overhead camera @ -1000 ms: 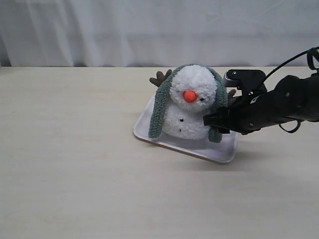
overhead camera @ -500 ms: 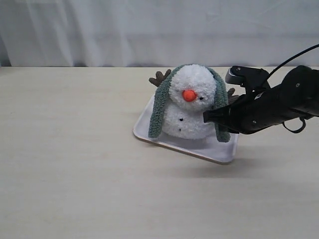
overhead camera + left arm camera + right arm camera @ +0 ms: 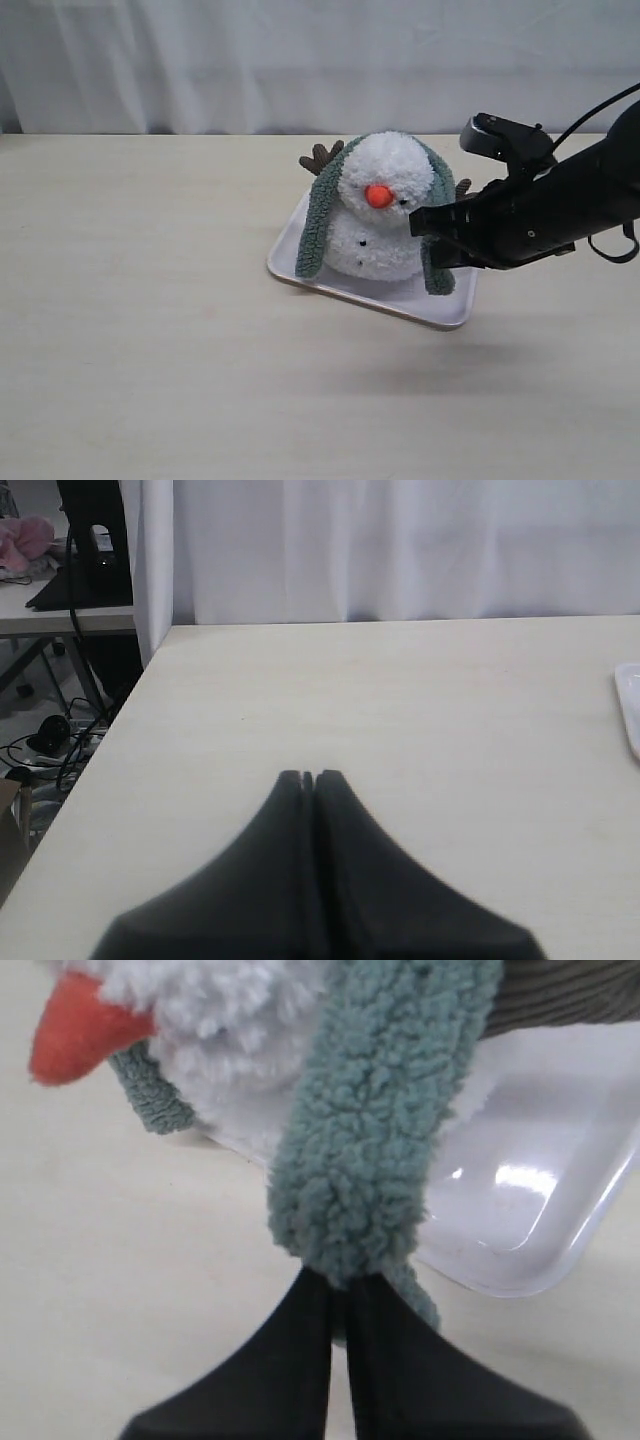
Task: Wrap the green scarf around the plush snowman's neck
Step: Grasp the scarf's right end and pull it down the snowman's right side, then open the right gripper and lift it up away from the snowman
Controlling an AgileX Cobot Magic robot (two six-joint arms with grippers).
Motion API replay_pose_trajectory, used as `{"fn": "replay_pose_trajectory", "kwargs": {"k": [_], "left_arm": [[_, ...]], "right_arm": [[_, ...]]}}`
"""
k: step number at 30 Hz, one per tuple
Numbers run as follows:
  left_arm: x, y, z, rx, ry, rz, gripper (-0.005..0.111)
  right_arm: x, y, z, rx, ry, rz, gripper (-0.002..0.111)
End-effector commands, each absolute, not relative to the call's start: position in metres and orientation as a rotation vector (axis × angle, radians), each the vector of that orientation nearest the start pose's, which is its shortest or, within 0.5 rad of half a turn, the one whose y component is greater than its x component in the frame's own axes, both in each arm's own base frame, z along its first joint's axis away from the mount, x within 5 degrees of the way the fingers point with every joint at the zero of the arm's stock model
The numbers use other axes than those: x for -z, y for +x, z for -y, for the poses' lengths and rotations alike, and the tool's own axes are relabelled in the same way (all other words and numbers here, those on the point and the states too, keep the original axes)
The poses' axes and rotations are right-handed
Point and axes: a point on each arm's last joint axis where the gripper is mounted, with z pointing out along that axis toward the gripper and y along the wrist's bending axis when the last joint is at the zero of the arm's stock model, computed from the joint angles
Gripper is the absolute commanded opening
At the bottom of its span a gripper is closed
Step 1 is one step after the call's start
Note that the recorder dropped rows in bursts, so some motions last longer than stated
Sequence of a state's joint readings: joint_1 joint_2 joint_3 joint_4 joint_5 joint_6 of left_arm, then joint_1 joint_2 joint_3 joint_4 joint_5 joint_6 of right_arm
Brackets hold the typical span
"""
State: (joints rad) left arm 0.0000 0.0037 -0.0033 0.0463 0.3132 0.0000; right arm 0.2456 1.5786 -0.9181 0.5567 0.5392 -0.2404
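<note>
A small fluffy white plush snowman [image 3: 385, 170] sat on a glossy white tray [image 3: 415, 298]. A long fuzzy grey-green fleece scarf [image 3: 318, 220] hung round behind its head, ends at 5 and 7 o'clock. The right tool [image 3: 340, 1285] was clamped on the 5 o'clock end; the left tool [image 3: 308, 777] was closed, empty.

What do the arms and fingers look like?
Right arm: matte black, bulky, with a black box with a grey end on top and thin black cables looping off it. Left fingers and right fingers: black, smooth, tapering to narrow tips.
</note>
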Motion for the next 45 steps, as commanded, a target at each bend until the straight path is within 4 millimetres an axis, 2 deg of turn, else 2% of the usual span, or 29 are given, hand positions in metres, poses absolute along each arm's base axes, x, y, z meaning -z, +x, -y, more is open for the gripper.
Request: {"fn": "replay_pose_trajectory", "kwargs": {"k": [1, 6, 10, 20, 25, 28, 30, 32, 33, 34, 35, 36, 37, 38, 40, 42, 44, 45], "left_arm": [[-0.185, 0.054, -0.001, -0.042, 0.028, -1.791, 0.0], [-0.185, 0.054, -0.001, -0.042, 0.028, -1.791, 0.0], [-0.185, 0.054, -0.001, -0.042, 0.028, -1.791, 0.0], [-0.185, 0.054, -0.001, -0.042, 0.028, -1.791, 0.0], [-0.185, 0.054, -0.001, -0.042, 0.028, -1.791, 0.0], [-0.185, 0.054, -0.001, -0.042, 0.028, -1.791, 0.0], [-0.185, 0.054, -0.001, -0.042, 0.028, -1.791, 0.0], [-0.185, 0.054, -0.001, -0.042, 0.028, -1.791, 0.0], [-0.185, 0.054, -0.001, -0.042, 0.028, -1.791, 0.0], [-0.185, 0.054, -0.001, -0.042, 0.028, -1.791, 0.0], [-0.185, 0.054, -0.001, -0.042, 0.028, -1.791, 0.0], [-0.185, 0.054, -0.001, -0.042, 0.028, -1.791, 0.0], [-0.185, 0.054, -0.001, -0.042, 0.028, -1.791, 0.0], [-0.185, 0.054, -0.001, -0.042, 0.028, -1.791, 0.0], [-0.185, 0.054, -0.001, -0.042, 0.028, -1.791, 0.0], [-0.185, 0.054, -0.001, -0.042, 0.028, -1.791, 0.0], [-0.185, 0.054, -0.001, -0.042, 0.028, -1.791, 0.0], [-0.185, 0.054, -0.001, -0.042, 0.028, -1.791, 0.0]], "right_arm": [[-0.221, 0.288, -0.099, -0.547, -0.127, -2.631, 0.004], [-0.22, 0.286, -0.099, -0.544, -0.144, -2.636, 0.004], [-0.203, 0.286, -0.098, -0.525, -0.14, -2.685, 0.004], [-0.165, 0.3, -0.098, -0.465, -0.121, -2.74, 0.004], [-0.165, 0.304, -0.099, -0.456, -0.18, -2.707, 0.004], [-0.167, 0.304, -0.101, -0.456, -0.337, -2.668, 0.005], [-0.167, 0.302, -0.103, -0.478, -0.411, -2.66, 0.009], [-0.168, 0.299, -0.104, -0.496, -0.434, -2.672, 0.025], [-0.171, 0.298, -0.104, -0.487, -0.462, -2.671, 0.037], [-0.173, 0.297, -0.103, -0.479, -0.478, -2.666, 0.041], [-0.181, 0.295, -0.1, -0.438, -0.506, -2.646, 0.052], [-0.186, 0.294, -0.099, -0.417, -0.512, -2.637, 0.056], [-0.201, 0.29, -0.095, -0.371, -0.523, -2.605, 0.062], [-0.21, 0.29, -0.094, -0.356, -0.527, -2.593, 0.064], [-0.248, 0.284, -0.092, -0.35, -0.512, -2.542, 0.063], [-0.279, 0.285, -0.092, -0.374, -0.405, -2.484, 0.062], [-0.301, 0.29, -0.091, -0.374, -0.315, -2.433, 0.052], [-0.309, 0.295, -0.09, -0.347, -0.309, -2.414, 0.042]]}}
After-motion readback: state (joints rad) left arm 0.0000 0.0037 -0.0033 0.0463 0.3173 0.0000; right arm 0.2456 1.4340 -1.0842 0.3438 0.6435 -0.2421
